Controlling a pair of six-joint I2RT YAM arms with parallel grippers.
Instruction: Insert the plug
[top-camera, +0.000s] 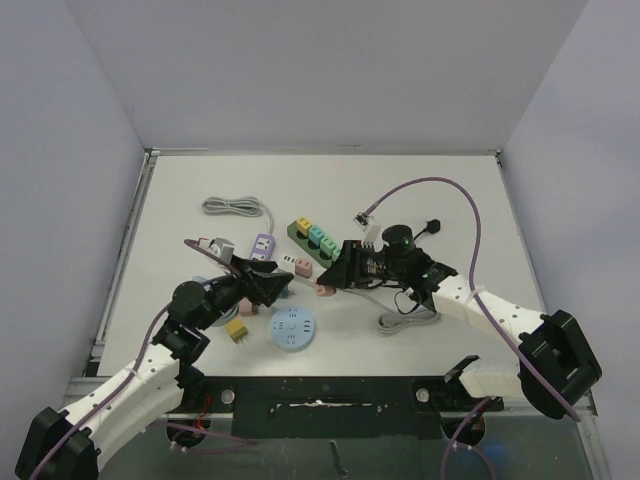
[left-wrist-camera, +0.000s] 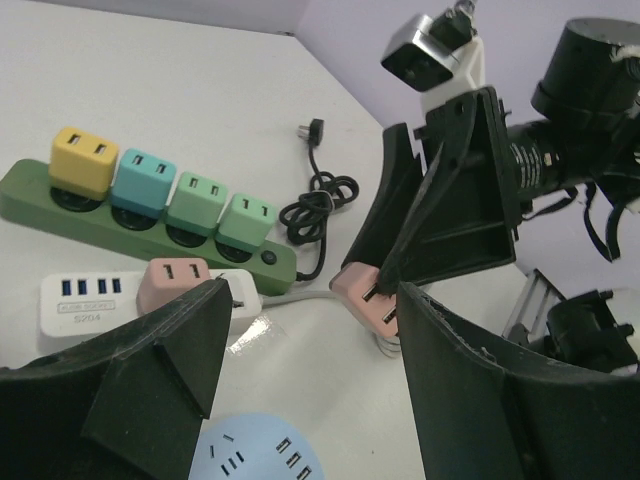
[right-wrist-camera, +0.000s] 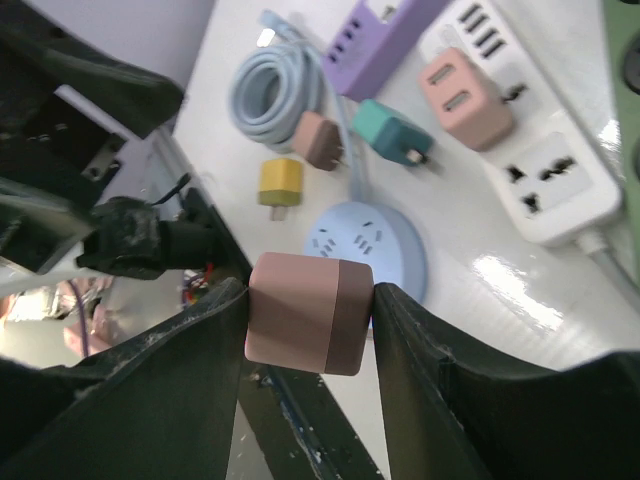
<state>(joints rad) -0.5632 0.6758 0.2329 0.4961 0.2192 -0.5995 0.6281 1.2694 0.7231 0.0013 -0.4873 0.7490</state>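
My right gripper (top-camera: 333, 277) is shut on a pink cube plug (right-wrist-camera: 310, 312) and holds it well above the table; the plug also shows in the top view (top-camera: 324, 290) and in the left wrist view (left-wrist-camera: 366, 296). The white power strip (right-wrist-camera: 535, 190), with another pink plug (right-wrist-camera: 465, 100) in it, lies just left of it in the top view (top-camera: 296, 265). A round light-blue socket hub (top-camera: 292, 328) lies in front, and also shows in the right wrist view (right-wrist-camera: 372, 238). My left gripper (top-camera: 266, 287) is open and empty, its jaws wide apart (left-wrist-camera: 310, 390), facing the held plug.
A green power strip (top-camera: 318, 240) carries several coloured plugs (left-wrist-camera: 150, 185). A purple strip (top-camera: 263, 245), a yellow plug (top-camera: 237, 330), a teal plug (right-wrist-camera: 395, 135), a brown plug (right-wrist-camera: 320, 140), a blue cable coil (right-wrist-camera: 272, 85), a grey coil (top-camera: 232, 207) and a grey cable (top-camera: 405, 320) lie around.
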